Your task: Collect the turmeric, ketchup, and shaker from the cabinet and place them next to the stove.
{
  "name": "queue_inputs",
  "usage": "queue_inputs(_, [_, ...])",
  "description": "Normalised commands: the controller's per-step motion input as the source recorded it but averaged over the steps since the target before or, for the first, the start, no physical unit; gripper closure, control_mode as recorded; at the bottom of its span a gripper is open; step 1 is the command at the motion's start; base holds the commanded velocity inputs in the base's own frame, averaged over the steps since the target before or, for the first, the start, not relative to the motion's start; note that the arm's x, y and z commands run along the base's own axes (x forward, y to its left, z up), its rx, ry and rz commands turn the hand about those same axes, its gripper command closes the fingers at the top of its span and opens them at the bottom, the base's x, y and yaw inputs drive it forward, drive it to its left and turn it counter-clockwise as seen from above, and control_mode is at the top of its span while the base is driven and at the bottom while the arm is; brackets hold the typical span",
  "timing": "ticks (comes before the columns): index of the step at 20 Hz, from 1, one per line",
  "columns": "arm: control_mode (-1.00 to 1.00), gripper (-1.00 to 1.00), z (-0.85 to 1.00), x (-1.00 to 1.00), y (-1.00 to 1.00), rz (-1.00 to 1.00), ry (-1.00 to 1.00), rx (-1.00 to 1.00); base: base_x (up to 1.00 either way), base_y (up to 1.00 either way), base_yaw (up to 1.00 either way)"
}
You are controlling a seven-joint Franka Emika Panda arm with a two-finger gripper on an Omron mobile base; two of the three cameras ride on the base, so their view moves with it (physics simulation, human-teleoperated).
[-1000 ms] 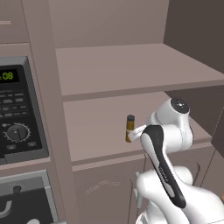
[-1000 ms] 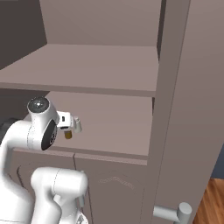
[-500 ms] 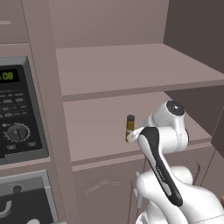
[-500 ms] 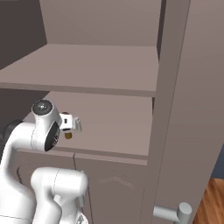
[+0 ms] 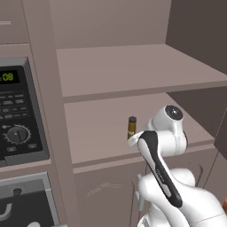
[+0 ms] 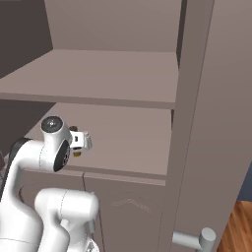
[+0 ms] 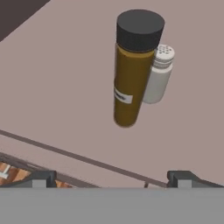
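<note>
On the lower shelf (image 5: 99, 139) of the cabinet (image 6: 133, 138) stands the turmeric (image 7: 131, 72), a mustard-brown jar with a black cap, also upright in the left base view (image 5: 131, 127). The small pale shaker (image 7: 158, 75) stands right behind it, touching or nearly so. My gripper (image 7: 111, 177) is open and empty, short of the jar, with the shelf's front edge just ahead of its fingertips (image 7: 40, 176). The white hand (image 6: 81, 140) reaches toward the shelf from the front. The ketchup and the stove are out of view.
The upper shelf (image 5: 133, 66) hangs close above the arm's wrist (image 5: 170, 122). The cabinet's left post (image 5: 46, 88) borders a black oven panel with a clock (image 5: 17, 119). Its right wall (image 6: 197, 123) closes that side. Small doors (image 5: 106, 195) lie below.
The arm's wrist has sunk slightly and edged toward the jar. The jaws have stayed wide open, and the turmeric and shaker have not moved.
</note>
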Motion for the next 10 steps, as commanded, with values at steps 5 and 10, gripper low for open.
queue_inputs(5, [-1.0,-1.0,-0.07,0.12,0.0,0.0,0.0,0.0,0.0,0.0,0.0])
queue_inputs(10, [-1.0,-1.0,0.0,0.08,0.0,0.0,-0.06,0.0,0.0,0.0,0.0])
